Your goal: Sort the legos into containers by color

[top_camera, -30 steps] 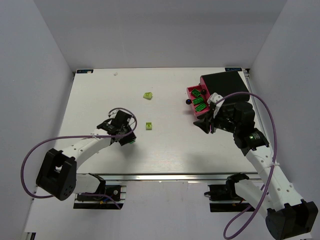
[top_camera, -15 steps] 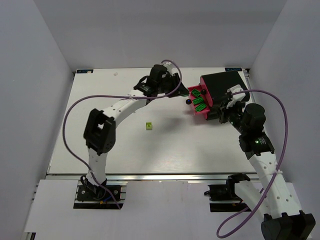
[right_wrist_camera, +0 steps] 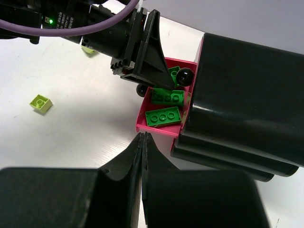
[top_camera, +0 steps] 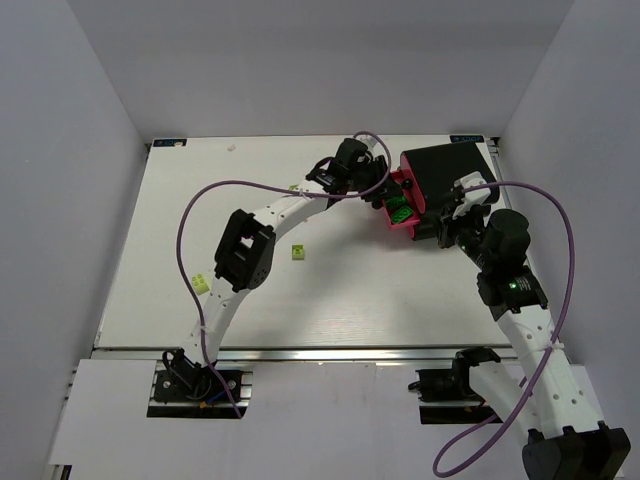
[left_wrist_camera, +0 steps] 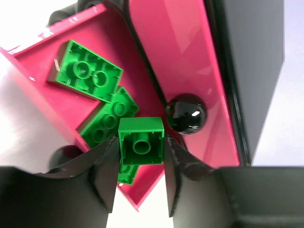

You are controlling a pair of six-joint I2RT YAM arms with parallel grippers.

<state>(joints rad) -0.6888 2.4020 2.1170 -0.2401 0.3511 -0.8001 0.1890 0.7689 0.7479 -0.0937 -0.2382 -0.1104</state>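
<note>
My left gripper (top_camera: 384, 190) is opening around a dark green lego (left_wrist_camera: 140, 142) over the open magenta drawer (left_wrist_camera: 183, 47) of the black containers stack (top_camera: 450, 168). Three more dark green legos (left_wrist_camera: 88, 76) lie flat in that drawer, also seen in the right wrist view (right_wrist_camera: 164, 116). A round dark knob (left_wrist_camera: 186, 114) sits just right of the lego between my left fingers. My right gripper (right_wrist_camera: 143, 137) is shut and empty, just in front of the drawer's near corner. Lime legos lie on the table (top_camera: 298, 253), (top_camera: 199, 283).
Another lime lego (top_camera: 295, 187) peeks out beside the left arm at the back. The left arm stretches across the table's middle to the drawer. The black stack (right_wrist_camera: 247, 95) fills the back right corner, close to the right wall.
My left arm has swung from the table's left middle up to the open drawer, carrying the green lego. My right gripper has drawn back a little from the drawer front.
</note>
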